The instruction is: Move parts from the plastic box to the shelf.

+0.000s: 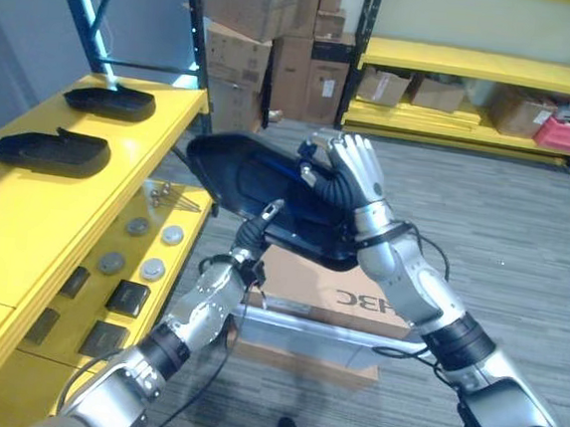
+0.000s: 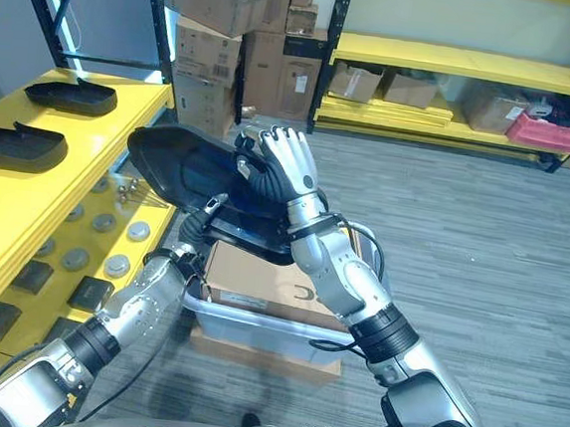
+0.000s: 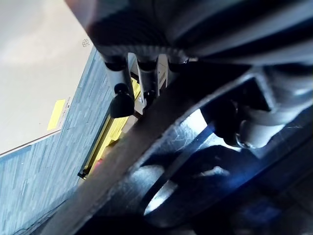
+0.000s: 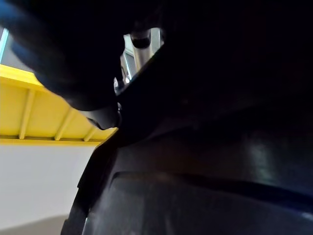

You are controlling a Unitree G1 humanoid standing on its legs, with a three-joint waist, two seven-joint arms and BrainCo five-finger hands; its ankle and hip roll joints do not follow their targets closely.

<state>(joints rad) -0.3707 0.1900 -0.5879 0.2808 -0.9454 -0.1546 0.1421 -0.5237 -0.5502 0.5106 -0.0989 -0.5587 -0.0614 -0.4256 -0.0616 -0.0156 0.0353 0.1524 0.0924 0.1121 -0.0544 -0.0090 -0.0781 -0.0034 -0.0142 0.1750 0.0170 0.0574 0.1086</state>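
A large black moulded plastic part (image 1: 238, 174) hangs in the air between my two hands, beside the yellow shelf (image 1: 26, 201). My left hand (image 1: 251, 239) grips its lower edge from below; in the left wrist view its fingers (image 3: 122, 100) curl over the rim of the part (image 3: 161, 147), with the thumb on the other side. My right hand (image 1: 360, 175) grips the part's right end, fingers curled over its edge. The grey plastic box (image 1: 305, 330) stands on the floor right under the part. Two similar black parts (image 1: 51, 148) (image 1: 110, 101) rest on the shelf top.
A cardboard box (image 1: 309, 286) fills the plastic box. The shelf's lower level holds metal discs (image 1: 152, 268), black pads (image 1: 128, 298) and a few screws (image 1: 167, 195). Stacked cartons (image 1: 270, 42) stand behind, and a yellow rack (image 1: 478, 66) runs along the far wall.
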